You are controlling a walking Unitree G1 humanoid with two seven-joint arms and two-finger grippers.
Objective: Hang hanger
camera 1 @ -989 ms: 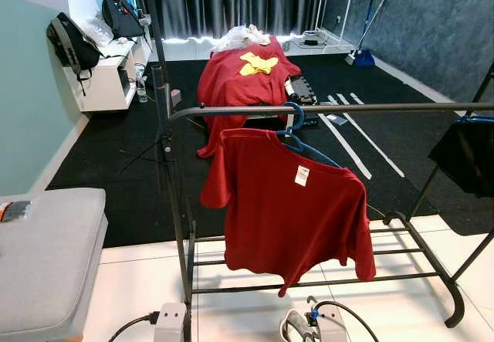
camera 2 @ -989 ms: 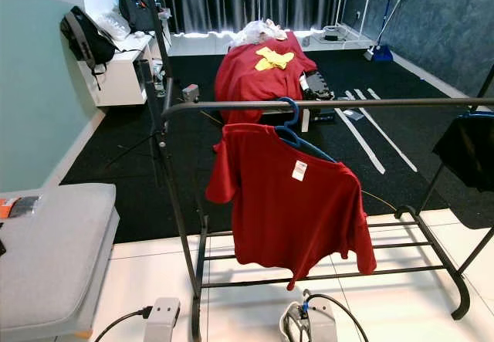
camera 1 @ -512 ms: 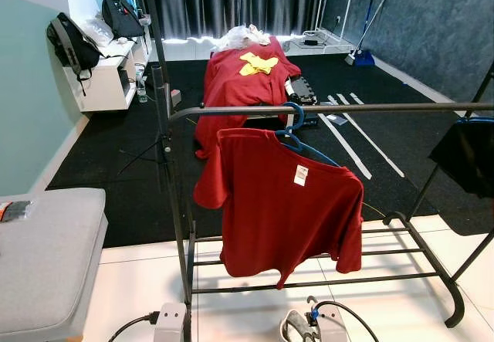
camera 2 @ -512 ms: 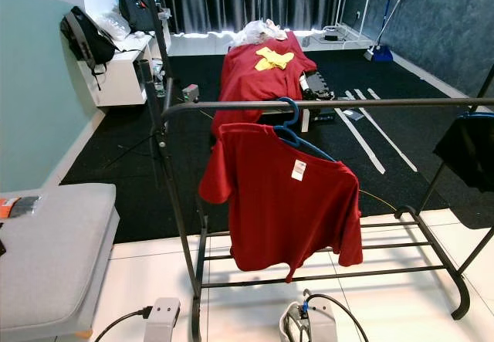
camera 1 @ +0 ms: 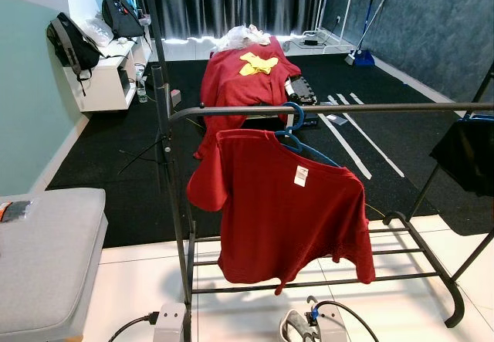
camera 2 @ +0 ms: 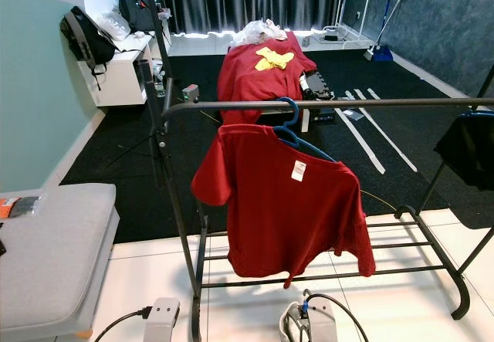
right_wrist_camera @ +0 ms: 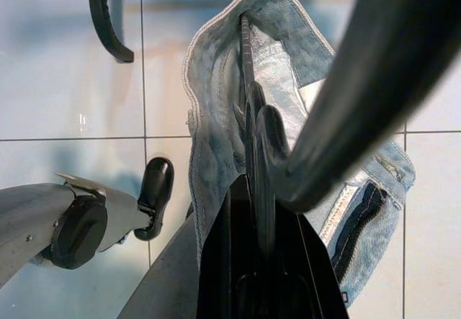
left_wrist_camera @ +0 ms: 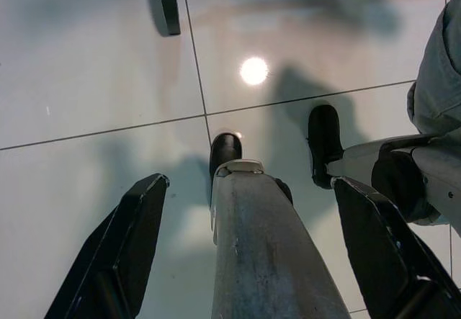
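A red T-shirt (camera 1: 285, 203) hangs on a blue hanger (camera 1: 297, 137) whose hook sits over the dark rail (camera 1: 370, 108) of a clothes rack. My left gripper (left_wrist_camera: 251, 183) hangs low and open over the white floor tiles, with my own silver leg between its fingers' view. My right gripper (right_wrist_camera: 252, 189) also hangs low, shut on the grey hook of another hanger (right_wrist_camera: 288, 168). A pale blue denim garment (right_wrist_camera: 216, 103) hangs from that hanger, above the tiles.
A dark garment (camera 1: 467, 153) hangs at the rail's right end. The rack's low bars (camera 1: 309, 261) and feet (camera 1: 455, 311) stand ahead. A grey bench (camera 1: 46, 257) is at the left. Cabled white boxes (camera 1: 170, 319) are parts of my own arms. A red-draped table (camera 1: 243, 76) stands beyond.
The red T-shirt is swinging on its hanger: its left sleeve has drifted further left and the hem has shifted. The hanger hook stays on the rail.
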